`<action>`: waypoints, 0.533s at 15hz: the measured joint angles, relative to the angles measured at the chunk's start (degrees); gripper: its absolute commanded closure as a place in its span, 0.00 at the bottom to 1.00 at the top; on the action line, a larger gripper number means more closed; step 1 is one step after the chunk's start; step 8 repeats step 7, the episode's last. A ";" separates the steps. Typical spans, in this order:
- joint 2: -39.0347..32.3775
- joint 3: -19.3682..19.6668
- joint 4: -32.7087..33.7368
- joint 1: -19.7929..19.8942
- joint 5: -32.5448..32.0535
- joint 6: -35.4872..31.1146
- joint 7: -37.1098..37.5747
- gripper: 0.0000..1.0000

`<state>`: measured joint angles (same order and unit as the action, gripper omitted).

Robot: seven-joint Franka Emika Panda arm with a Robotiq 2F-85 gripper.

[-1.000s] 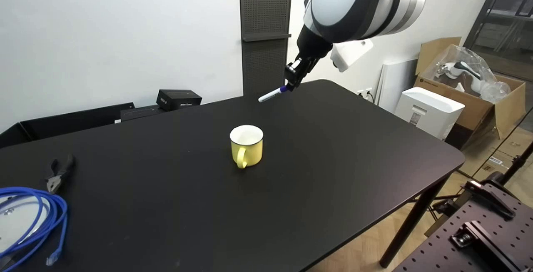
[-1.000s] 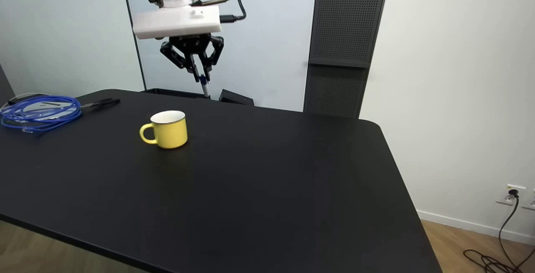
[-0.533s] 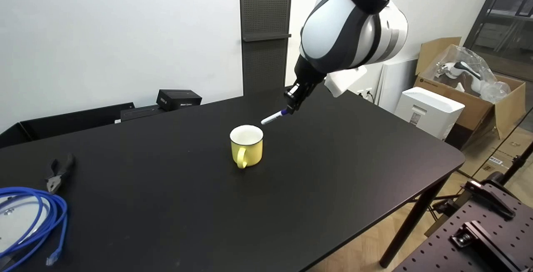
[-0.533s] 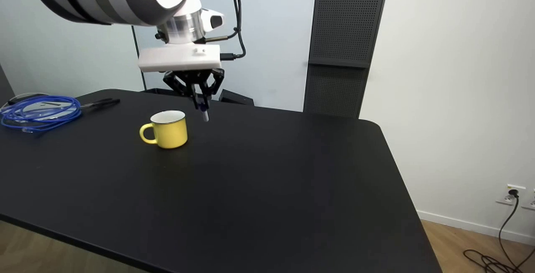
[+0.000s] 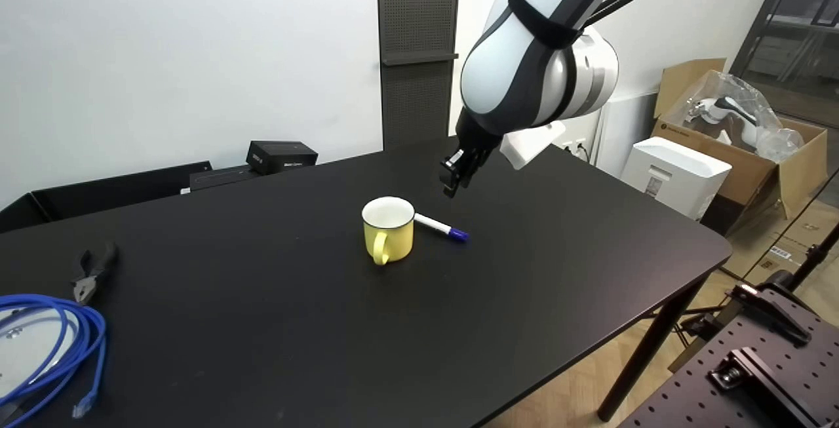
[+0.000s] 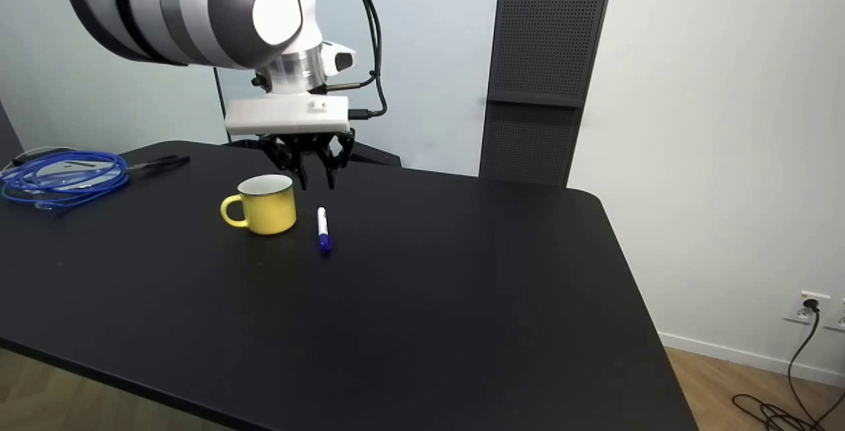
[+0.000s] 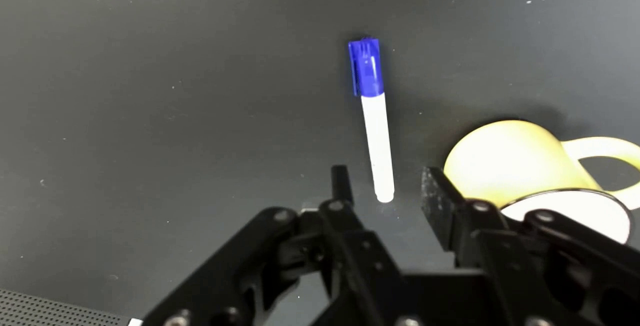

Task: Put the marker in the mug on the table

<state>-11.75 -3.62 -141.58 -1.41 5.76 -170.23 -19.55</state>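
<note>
Blue-capped marker [image 7: 370, 81] lies on bench [image 6: 495, 319], just right of yellow mug [image 6: 270, 209], not touching | claw [image 6: 317, 185] hangs above, jaws apart, empty | likely light, stiff, slick — may roll — so pinch mid white barrel [image 7: 378, 144]

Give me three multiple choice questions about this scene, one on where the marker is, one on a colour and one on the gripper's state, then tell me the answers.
1. Where does the marker lie relative to the mug?
A. Inside it
B. On the table beside it
C. Underneath it

2. What colour is the marker's cap?
A. Red
B. Green
C. Blue

3. What state is the gripper in?
A. Open, holding nothing
B. Shut on the marker
C. Shut on the mug

1 B: the wrist view shows the marker on the tabletop, apart from the mug.
2 C: the wrist view shows the cap plainly blue.
3 A: its fingers stand apart, and the marker lies below.
</note>
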 measured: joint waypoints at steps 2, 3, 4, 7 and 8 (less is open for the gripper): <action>-0.85 -0.51 0.52 0.48 -0.11 0.18 0.21 0.12; -1.14 -0.65 0.77 0.61 -0.14 0.39 0.34 0.06; -1.32 -0.68 0.99 0.67 -0.24 0.91 0.44 0.01; -1.07 -0.63 1.92 0.66 -1.29 6.27 2.30 0.00; -1.07 -0.63 1.92 0.66 -1.29 6.27 2.30 0.00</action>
